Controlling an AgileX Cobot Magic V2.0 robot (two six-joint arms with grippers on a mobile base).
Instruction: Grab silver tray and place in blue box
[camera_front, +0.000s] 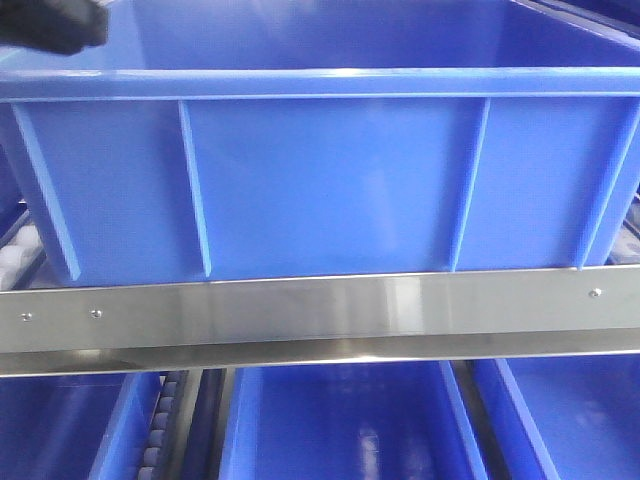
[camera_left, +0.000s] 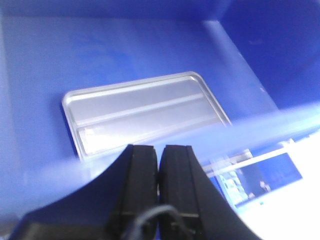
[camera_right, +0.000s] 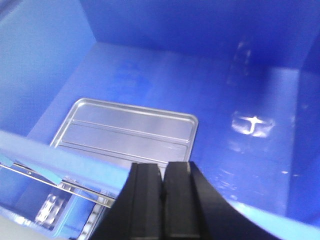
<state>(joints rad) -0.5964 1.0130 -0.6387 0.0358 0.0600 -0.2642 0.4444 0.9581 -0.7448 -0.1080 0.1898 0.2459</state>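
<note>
While the tray (camera_right: 125, 132) lies flat on the floor of the box (camera_right: 200, 75), both grippers hang above the rim with nothing between their fingers. The left gripper (camera_left: 159, 160) has its black jaws pressed together, empty, over the near wall. The right gripper (camera_right: 162, 177) is likewise clenched on nothing. In the left wrist view the tray (camera_left: 142, 117) sits near the box's side wall. From the front, the box (camera_front: 330, 190) rests on a steel rail (camera_front: 320, 315), with more blue crates (camera_front: 340, 425) below.
</note>
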